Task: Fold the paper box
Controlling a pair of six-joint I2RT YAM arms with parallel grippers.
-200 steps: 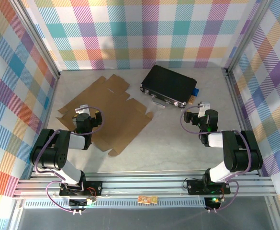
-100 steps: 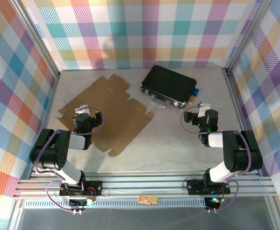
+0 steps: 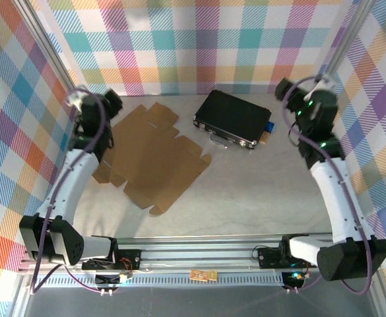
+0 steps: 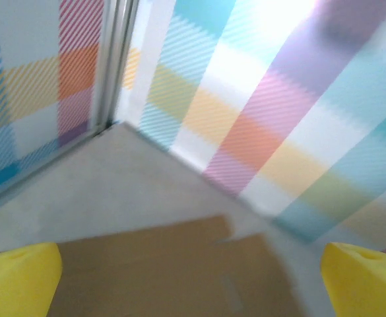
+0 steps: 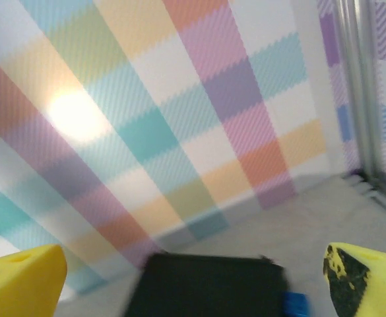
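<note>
Box (image 3: 150, 158) lies flat, just below and right of my left gripper (image 3: 97, 105), long axis diagonal. My right gripper (image 3: 301, 92) is over by the case (image 3: 235, 117). Both spread wide.

Paper box (image 3: 150, 155) left of case (image 3: 233, 119)

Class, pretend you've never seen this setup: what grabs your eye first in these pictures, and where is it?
The bright plaid walls enclosing the table stand out first. Next, the paper box, a flat unfolded brown sheet, lies left of centre, and a black case sits right of it near the back wall.
</note>
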